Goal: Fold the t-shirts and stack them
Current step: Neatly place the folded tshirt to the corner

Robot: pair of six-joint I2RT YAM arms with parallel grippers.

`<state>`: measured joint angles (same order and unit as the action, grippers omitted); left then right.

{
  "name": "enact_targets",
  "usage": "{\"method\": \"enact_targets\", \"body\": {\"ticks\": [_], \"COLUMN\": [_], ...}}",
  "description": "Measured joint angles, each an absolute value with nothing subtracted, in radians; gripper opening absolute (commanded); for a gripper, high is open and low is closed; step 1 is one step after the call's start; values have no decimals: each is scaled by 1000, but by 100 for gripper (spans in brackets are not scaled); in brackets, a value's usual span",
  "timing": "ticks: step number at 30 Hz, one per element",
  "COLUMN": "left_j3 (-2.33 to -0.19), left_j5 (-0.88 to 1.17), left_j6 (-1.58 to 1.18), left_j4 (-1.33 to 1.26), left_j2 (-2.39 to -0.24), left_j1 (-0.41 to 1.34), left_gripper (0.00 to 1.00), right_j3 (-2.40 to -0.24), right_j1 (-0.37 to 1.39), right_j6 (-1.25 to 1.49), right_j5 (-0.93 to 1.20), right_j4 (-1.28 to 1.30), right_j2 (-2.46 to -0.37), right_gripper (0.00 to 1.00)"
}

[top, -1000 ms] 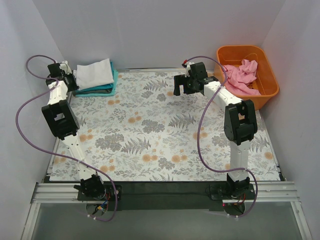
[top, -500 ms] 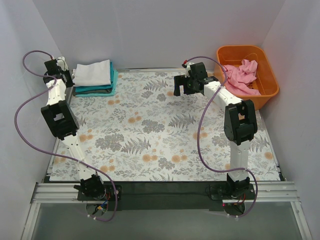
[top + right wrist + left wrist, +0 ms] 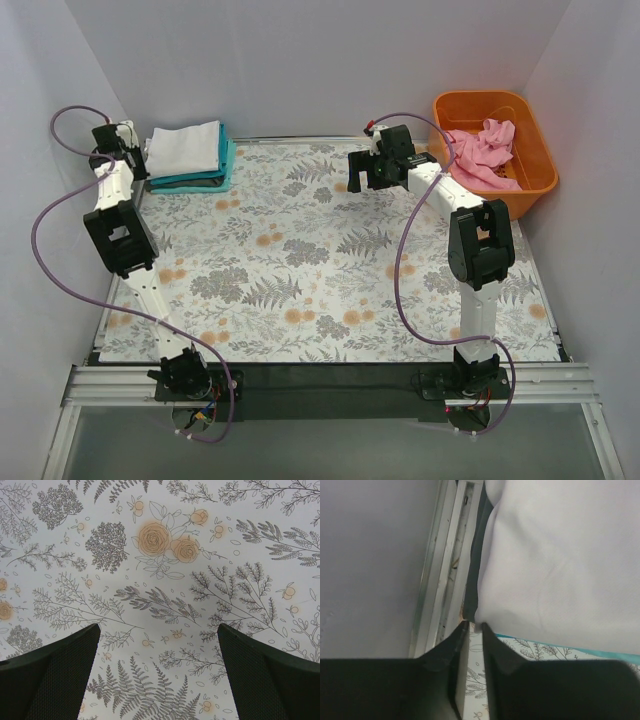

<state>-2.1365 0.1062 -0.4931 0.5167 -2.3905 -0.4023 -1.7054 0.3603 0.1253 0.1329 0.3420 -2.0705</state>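
A folded white t-shirt [image 3: 187, 147] lies on a folded teal t-shirt [image 3: 205, 181] at the back left of the table. My left gripper [image 3: 138, 160] is at the stack's left near corner. In the left wrist view its jaws [image 3: 474, 625] are drawn together to a narrow slit with their tips at the white t-shirt's [image 3: 560, 555] corner, and a teal edge [image 3: 600, 651] shows beneath. The pink t-shirt [image 3: 483, 150] lies crumpled in the orange tub. My right gripper [image 3: 365, 182] hangs open and empty over bare floral cloth [image 3: 157, 627].
The orange tub [image 3: 480, 97] stands at the back right corner. A metal rail [image 3: 445, 580] and the left wall run close beside the left gripper. The floral table cover [image 3: 300, 270] spans the table.
The left gripper has drawn slightly left, still at the white t-shirt's corner, and is still moving. The right arm has not moved.
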Motion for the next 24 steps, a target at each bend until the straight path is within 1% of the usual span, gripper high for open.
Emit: {"method": "enact_targets", "body": {"ticks": [3, 4, 6, 7, 8, 9, 10, 12, 13, 14, 17, 24], "left_j3": [-2133, -2130, -2127, -2123, -2120, -2118, -2117, -2117, -2117, -2117, -2103, -1876], "left_j5": [102, 103, 107, 116, 128, 144, 162, 194, 208, 221, 269, 445], "left_j6": [-480, -476, -471, -472, -473, -479, -486, -496, -505, -512, -534, -574], "left_j4": [540, 547, 548, 550, 555, 565, 577, 607, 628, 648, 691, 742], "left_j2": [-2401, -2400, -2398, -2395, -2392, -2387, -2380, -2359, -2340, -2320, -2233, -1929], "left_j1": [-403, -405, -406, -407, -409, -410, -409, -406, -405, -402, -382, -284], "left_gripper": [32, 39, 46, 53, 55, 57, 74, 79, 86, 98, 98, 98], "right_j3": [-1705, -1706, -1708, -1711, -1714, -1717, -1719, -1719, -1718, -1716, -1671, -1502], "right_j1": [360, 360, 360, 360, 360, 359, 358, 353, 348, 342, 314, 197], "right_j6": [123, 120, 109, 101, 91, 75, 65, 36, 19, 5, -32, -86], "right_j5": [133, 133, 134, 135, 136, 138, 139, 143, 146, 146, 158, 159], "right_j4": [343, 345, 357, 366, 372, 385, 395, 419, 430, 441, 458, 481], "right_j2": [-2070, -2070, -2070, -2070, -2070, -2068, -2065, -2053, -2041, -2026, -1941, -1673], "right_gripper": [90, 91, 93, 95, 98, 98, 98, 98, 98, 98, 98, 98]}}
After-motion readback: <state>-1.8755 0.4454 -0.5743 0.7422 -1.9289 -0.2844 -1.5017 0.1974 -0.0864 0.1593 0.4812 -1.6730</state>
